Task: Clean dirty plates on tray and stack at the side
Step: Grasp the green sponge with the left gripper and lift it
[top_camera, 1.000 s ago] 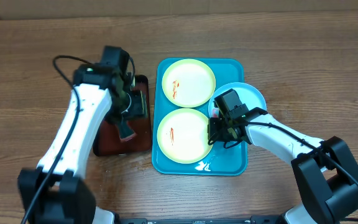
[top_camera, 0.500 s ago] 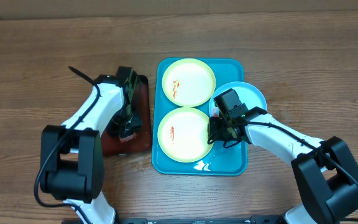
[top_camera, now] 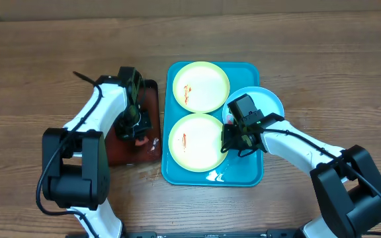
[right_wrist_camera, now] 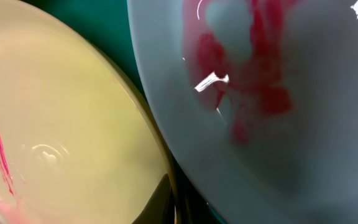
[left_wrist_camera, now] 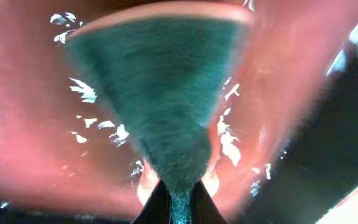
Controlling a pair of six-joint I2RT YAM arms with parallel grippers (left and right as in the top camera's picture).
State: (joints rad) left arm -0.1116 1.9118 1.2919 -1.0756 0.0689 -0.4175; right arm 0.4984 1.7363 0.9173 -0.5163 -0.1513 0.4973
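Left gripper point(top_camera: 136, 124) is pinched shut on a green pad point(left_wrist_camera: 160, 106) over the brown tray point(top_camera: 119, 153); wrist view blurred. Right gripper point(top_camera: 233, 140) is closed, tips at the near yellow plate point(top_camera: 195, 142) rim, grip unclear. Far yellow plate point(top_camera: 200, 87) sits unobstructed on the blue tray point(top_camera: 247, 173). Blue plate point(top_camera: 264, 100) overhangs the tray's right edge, partly under the arm.

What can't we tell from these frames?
- Overhead: left gripper tips hidden under its own wrist.
- Left wrist: pinched green thing blurred; identity unclear.
- Overhead: right arm covers part of the light-blue plate.
- Right wrist: right gripper cut off by bottom edge; grip unclear.
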